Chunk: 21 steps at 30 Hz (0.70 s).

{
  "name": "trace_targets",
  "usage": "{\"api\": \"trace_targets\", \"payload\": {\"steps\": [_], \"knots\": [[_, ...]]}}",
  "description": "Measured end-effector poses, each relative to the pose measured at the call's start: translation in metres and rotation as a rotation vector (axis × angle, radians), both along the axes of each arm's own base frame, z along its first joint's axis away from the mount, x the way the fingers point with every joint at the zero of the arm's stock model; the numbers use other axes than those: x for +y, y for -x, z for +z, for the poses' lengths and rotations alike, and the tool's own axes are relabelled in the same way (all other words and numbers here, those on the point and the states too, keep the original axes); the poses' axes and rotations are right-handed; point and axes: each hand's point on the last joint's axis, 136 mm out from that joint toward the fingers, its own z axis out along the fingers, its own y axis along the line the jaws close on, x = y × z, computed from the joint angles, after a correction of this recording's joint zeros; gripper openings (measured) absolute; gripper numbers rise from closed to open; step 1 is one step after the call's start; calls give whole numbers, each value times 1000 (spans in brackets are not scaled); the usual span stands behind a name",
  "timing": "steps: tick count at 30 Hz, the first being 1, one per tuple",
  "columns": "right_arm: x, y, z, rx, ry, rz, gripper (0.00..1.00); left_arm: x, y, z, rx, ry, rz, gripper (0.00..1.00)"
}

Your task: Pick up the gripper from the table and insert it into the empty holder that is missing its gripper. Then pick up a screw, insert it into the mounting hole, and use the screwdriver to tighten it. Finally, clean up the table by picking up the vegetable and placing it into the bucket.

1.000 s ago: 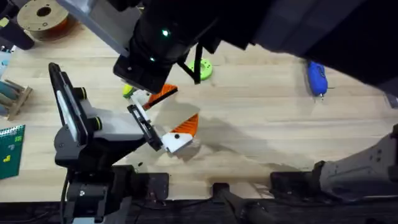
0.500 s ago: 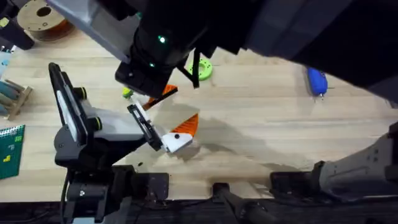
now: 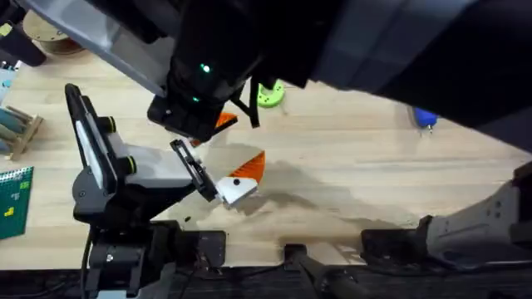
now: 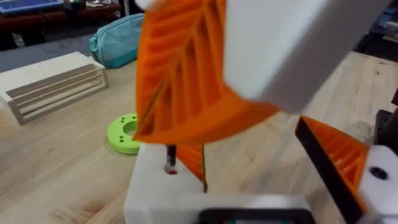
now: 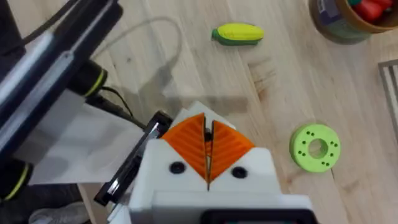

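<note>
My right gripper is shut, its orange ribbed fingers pressed together. A small dark screw hangs below them over the white holder, which has the orange gripper fitted. That holder is one jaw of my left gripper, which stands open with its other orange finger on the other side. The right arm reaches across over it. The yellow vegetable lies on the wood beyond. The bucket holds red pieces. The blue screwdriver peeks from under the right arm at the far right.
A flat bright-green ring disc lies just behind the grippers. A wooden slatted rack and a teal pouch sit farther back. A filament spool is at the far left corner, and a green board lies near the left edge.
The right arm has risen and shifted left, covering the vegetable and most of the screwdriver in the overhead view. Its orange fingers have moved closer to the left gripper's white jaw. The left arm stays still.
</note>
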Motion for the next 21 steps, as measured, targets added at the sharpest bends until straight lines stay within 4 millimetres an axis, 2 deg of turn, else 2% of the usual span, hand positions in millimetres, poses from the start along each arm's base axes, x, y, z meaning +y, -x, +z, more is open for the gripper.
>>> {"api": "trace_targets", "payload": {"steps": [6,21], "knots": [[2,-2,-9,7,20,-2,5,0,0,0,0,0,0,927],[-1,-8,-9,7,19,-17,5,0,0,0,0,0,0,927]]}}
